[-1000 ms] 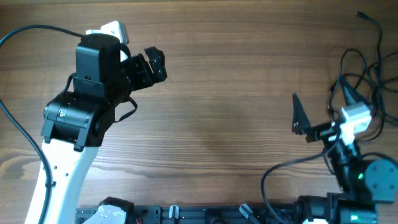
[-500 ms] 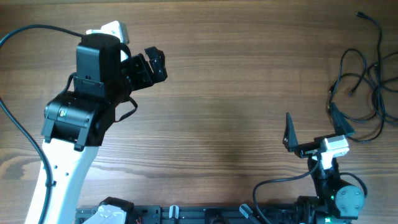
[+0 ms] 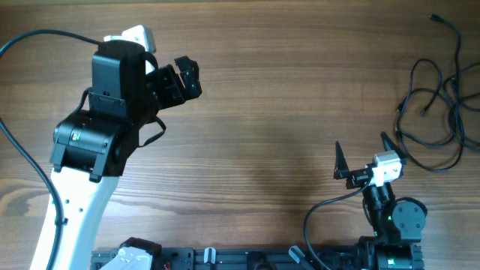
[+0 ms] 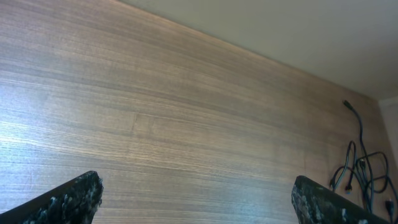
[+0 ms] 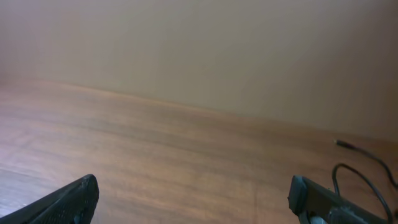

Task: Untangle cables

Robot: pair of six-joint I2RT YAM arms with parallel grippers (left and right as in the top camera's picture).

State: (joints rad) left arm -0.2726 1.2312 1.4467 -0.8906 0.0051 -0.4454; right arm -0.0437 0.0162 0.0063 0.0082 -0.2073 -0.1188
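Observation:
The cables (image 3: 433, 112) are thin black cords lying in loose, overlapping loops at the table's right edge, with one plug end (image 3: 435, 18) at the far right corner. My right gripper (image 3: 361, 144) hovers near the front right, left of the loops and apart from them, open with nothing in it. In the right wrist view the gripper (image 5: 193, 191) spans bare wood, and a cable loop (image 5: 367, 177) shows beyond its right finger. My left gripper (image 3: 176, 69) is at the far left, open and empty. The left wrist view shows the gripper (image 4: 196, 194) above bare wood, with the cables (image 4: 360, 177) far off to the right.
The wooden table (image 3: 270, 112) fills the view. The left arm's thick black wire (image 3: 22, 161) arcs along the left edge. Another thick black wire (image 3: 330, 206) loops by the right arm's base. A black rail (image 3: 225, 259) runs along the front edge.
My right gripper has come down from higher above the table, staying open. The cables lie on the table. The left arm has not moved.

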